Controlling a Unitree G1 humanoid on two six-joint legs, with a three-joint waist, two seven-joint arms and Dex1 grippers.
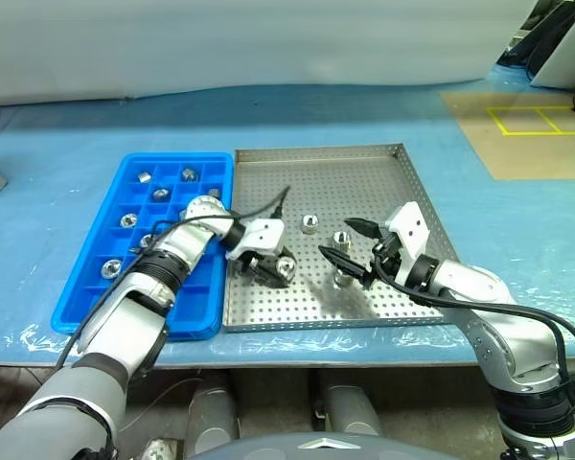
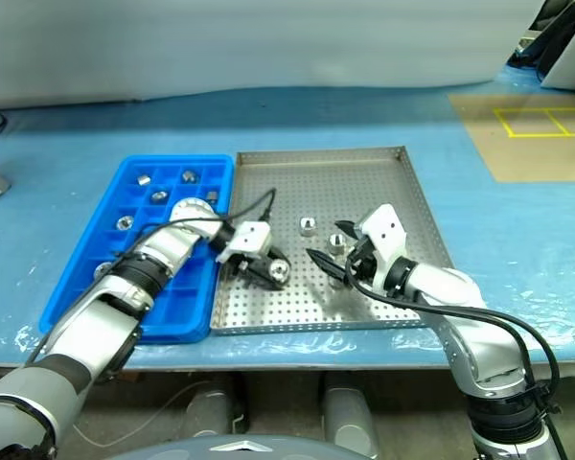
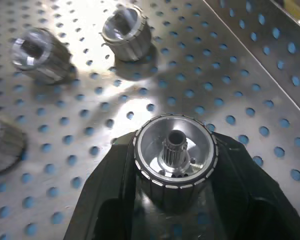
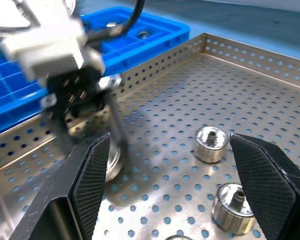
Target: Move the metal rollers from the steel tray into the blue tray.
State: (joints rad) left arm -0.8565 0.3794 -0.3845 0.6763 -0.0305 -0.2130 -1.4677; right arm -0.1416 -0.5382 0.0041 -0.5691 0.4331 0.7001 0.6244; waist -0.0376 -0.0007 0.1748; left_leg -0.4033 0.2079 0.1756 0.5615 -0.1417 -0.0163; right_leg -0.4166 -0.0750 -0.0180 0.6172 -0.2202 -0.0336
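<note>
Evidently a metal roller [image 3: 176, 159] is being pinched by the left gripper [image 1: 268, 269] — destined for the blue tray [image 1: 96, 295] at frame left — while the right gripper [image 1: 356, 251] is being held spread

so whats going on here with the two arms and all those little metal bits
The robot is moving metal rollers from the steel tray into the blue tray. Its left gripper is shut on one roller near the steel tray's left edge, beside the blue tray. The right gripper hangs open over the loose rollers on the perforated floor. Several rollers already sit in the blue tray's compartments.
</note>
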